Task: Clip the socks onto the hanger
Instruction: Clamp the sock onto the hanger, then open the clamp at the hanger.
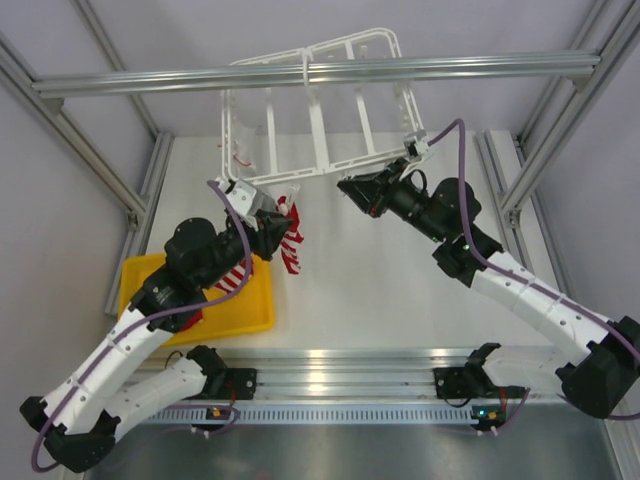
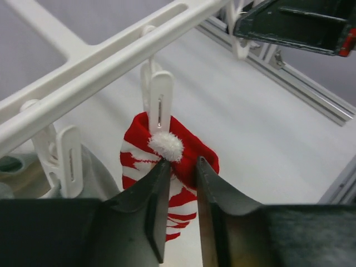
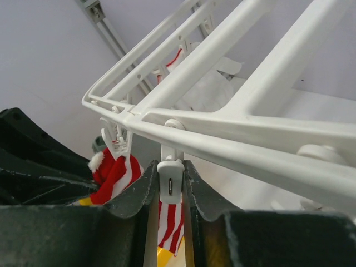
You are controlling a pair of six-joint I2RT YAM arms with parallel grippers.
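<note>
Socks (image 1: 290, 238): one clipped to single hanger (image 1: 320, 120), another in yellow tray (image 1: 255, 315).

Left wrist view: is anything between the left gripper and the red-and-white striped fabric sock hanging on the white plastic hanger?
Nothing visible. The red-and-white striped fabric sock hangs from a white plastic clip of the white plastic drying hanger, right at the left gripper's slightly parted fingertips.
</note>
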